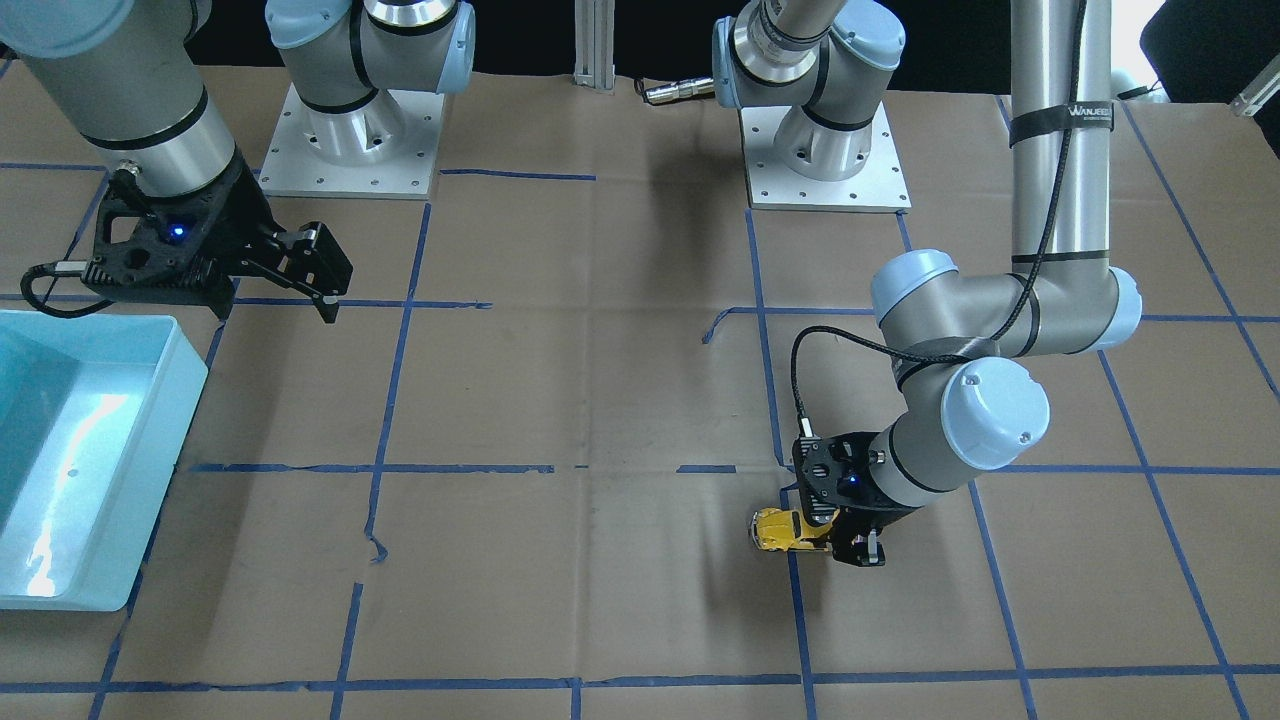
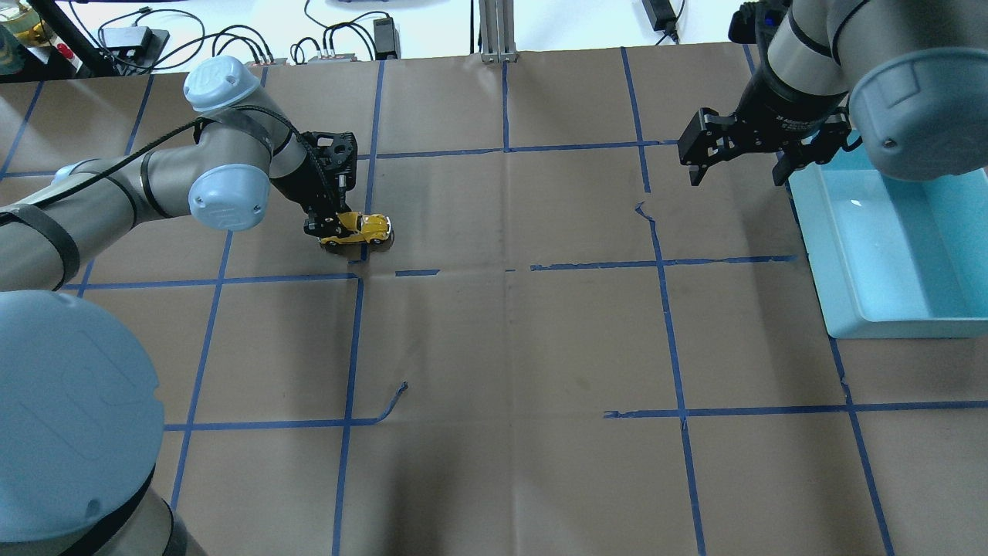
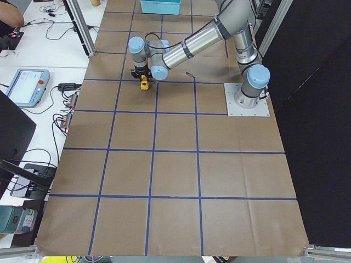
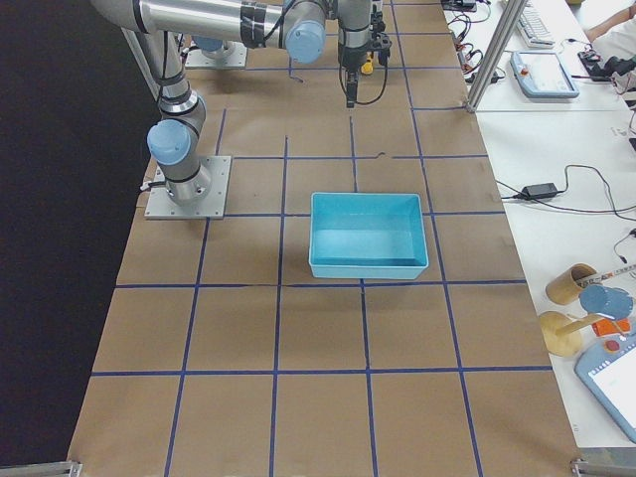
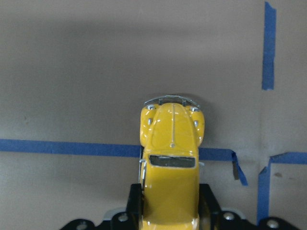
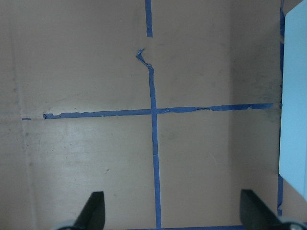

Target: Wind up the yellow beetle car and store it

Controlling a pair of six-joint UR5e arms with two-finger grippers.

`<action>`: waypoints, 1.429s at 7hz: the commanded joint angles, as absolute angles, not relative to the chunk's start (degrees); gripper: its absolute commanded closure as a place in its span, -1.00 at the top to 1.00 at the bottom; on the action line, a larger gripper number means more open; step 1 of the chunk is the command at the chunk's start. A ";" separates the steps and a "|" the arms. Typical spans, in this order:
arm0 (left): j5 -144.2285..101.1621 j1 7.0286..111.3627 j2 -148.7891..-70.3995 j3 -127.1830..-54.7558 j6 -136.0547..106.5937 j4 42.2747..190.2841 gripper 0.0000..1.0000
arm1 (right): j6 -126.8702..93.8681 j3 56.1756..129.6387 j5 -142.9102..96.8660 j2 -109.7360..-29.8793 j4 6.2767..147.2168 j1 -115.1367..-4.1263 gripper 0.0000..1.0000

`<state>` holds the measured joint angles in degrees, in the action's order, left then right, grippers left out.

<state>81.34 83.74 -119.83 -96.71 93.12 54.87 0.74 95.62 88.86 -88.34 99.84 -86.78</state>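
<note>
The yellow beetle car (image 5: 170,143) stands on the brown paper over a blue tape line, its nose pointing away from my left wrist. My left gripper (image 5: 171,203) is shut on the car's rear half, with one black finger against each side. From overhead, the car (image 2: 364,226) sticks out to the right of the left gripper (image 2: 330,230). The front view shows the same grip on the car (image 1: 780,528). My right gripper (image 2: 733,174) hangs open and empty above the table, far from the car and beside the blue bin; its fingers (image 6: 96,206) stand wide apart.
A light blue open bin (image 2: 818,232) sits at the table's right side, just right of my right gripper, and its corner (image 6: 295,96) shows in the right wrist view. Brown paper with a blue tape grid (image 2: 505,266) covers the table. Both arm bases (image 1: 825,160) are bolted along the robot's edge.
</note>
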 commanded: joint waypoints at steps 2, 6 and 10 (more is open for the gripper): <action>84.11 82.71 -120.23 -96.68 93.77 54.32 -1.00 | 0.79 95.62 88.86 -88.33 99.84 -86.75 1.00; 84.11 80.70 -120.41 -97.03 95.09 53.79 -1.00 | 0.70 95.62 88.77 -88.33 99.93 -86.75 1.00; 84.20 79.98 -120.41 -96.94 95.45 53.79 -1.00 | 0.70 95.62 88.77 -88.42 99.93 -86.75 1.00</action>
